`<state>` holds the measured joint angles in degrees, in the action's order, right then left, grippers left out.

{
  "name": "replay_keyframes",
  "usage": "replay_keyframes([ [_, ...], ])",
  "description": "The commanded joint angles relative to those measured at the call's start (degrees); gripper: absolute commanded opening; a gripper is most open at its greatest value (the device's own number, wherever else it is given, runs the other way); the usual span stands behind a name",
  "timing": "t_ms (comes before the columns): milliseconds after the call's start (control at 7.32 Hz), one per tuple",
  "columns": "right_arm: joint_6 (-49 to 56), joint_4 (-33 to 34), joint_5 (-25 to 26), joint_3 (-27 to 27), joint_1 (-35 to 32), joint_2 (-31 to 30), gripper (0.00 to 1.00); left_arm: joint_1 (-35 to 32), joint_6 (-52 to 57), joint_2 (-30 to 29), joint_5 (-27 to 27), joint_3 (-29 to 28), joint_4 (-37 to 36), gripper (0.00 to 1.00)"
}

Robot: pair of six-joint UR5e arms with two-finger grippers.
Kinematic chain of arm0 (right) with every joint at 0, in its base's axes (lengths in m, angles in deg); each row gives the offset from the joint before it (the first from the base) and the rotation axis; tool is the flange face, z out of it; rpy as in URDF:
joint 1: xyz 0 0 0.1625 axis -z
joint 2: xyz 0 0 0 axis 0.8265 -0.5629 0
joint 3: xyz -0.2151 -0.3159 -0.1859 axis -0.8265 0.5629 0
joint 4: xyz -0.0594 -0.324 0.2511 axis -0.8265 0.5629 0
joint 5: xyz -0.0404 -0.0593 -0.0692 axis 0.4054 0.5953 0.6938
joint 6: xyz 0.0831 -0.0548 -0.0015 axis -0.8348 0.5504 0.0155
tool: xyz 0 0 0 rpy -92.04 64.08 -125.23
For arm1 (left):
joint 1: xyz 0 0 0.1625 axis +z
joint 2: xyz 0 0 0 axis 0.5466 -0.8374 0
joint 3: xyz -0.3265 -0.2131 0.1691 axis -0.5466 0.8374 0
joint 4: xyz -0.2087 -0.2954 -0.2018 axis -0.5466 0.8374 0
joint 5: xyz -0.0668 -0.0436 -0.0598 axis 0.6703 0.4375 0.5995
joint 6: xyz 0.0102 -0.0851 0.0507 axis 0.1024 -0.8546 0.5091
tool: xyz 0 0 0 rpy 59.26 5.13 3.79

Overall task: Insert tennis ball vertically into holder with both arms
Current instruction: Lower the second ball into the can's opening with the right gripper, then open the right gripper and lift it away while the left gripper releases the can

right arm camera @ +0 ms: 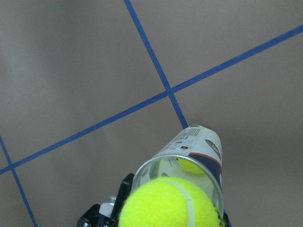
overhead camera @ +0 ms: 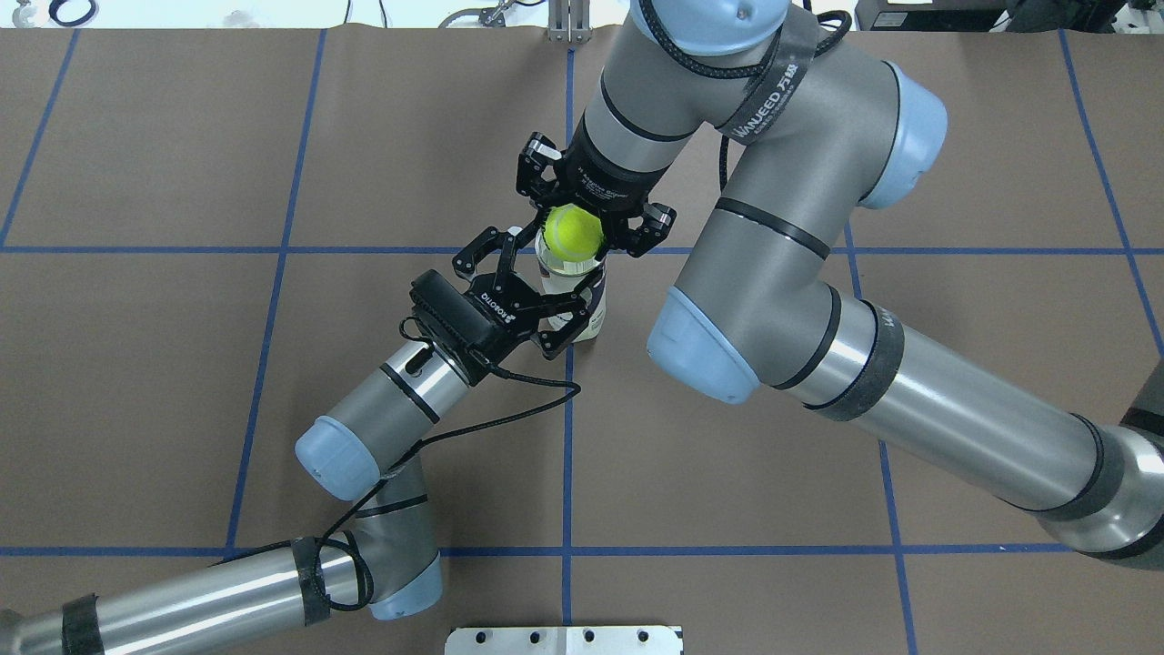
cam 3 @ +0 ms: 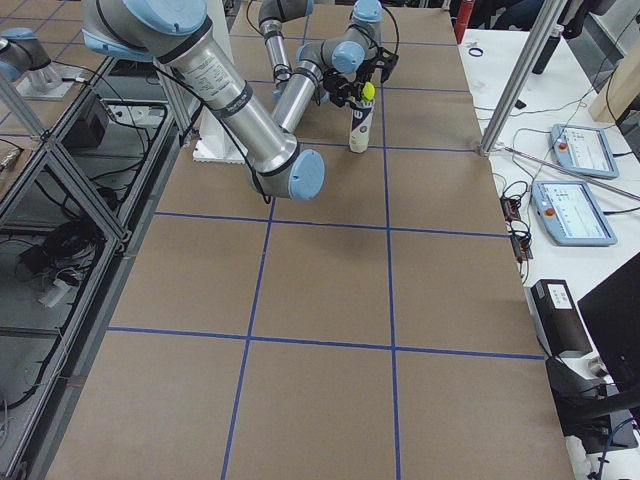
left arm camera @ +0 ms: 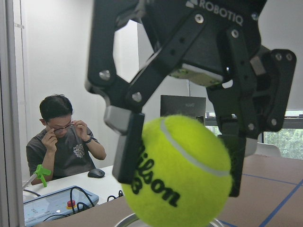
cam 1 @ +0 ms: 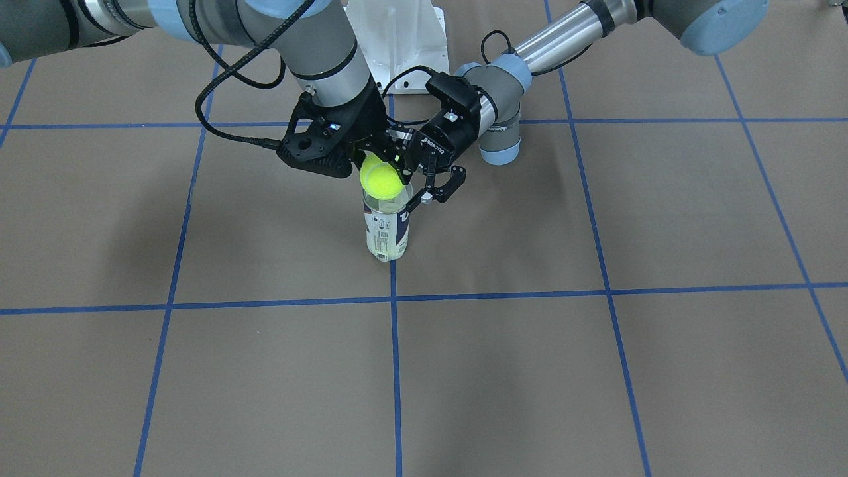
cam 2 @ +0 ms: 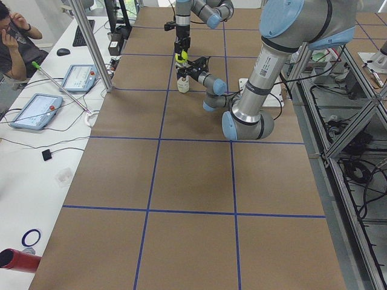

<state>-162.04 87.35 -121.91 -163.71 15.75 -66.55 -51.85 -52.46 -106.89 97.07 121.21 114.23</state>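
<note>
Presently the tennis ball (right arm camera: 168, 204) is clamped in the right gripper (cam 1: 379, 171), just above the mouth of the holder (cam 1: 387, 228). The holder stands upright and a second ball (right arm camera: 190, 165) is seen at its bottom. The left gripper (overhead camera: 555, 293) is spread about its upper part; whether it is gripped cannot be told. Judged late: release and drop remain. The table (cam 1: 596, 397) is papered brown and gridded with blue tape (cam 1: 395, 371). An operator (left arm camera: 61, 142) is seated at a desk.

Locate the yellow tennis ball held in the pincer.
Front-facing view, near centre: the yellow tennis ball sits in the right pincer, over the mouth of the upright clear plastic can.
</note>
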Motion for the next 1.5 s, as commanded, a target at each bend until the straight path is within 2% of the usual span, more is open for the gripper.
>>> replay_keyframes([
  [0,0.0,0.0,0.0,0.0,0.0,0.1,0.98,0.0,0.0,-0.1,0.0,0.0,0.0,0.86],
  [683,0.2,0.0,-0.1,-0.5,-1.0,-0.3,0.99,0.0,0.0,-0.2,0.0,0.2,0.0,0.86],
  [957,0.2,0.0,-0.5,-0.7,-2.2,-0.9,0.99,0.0,-0.2,-0.2,-0.8,0.4,0.1,0.96],
  [1230,0.2,0.0,-0.4,-0.7,-2.5,-1.2,0.99,-0.1,-0.2,0.2,-0.9,0.9,0.2,0.99],
  [1367,0.2,0.0,-0.3,-0.7,-2.6,-1.6,0.99,-0.1,-0.3,1.6,-1.2,3.0,0.2,0.99],
])
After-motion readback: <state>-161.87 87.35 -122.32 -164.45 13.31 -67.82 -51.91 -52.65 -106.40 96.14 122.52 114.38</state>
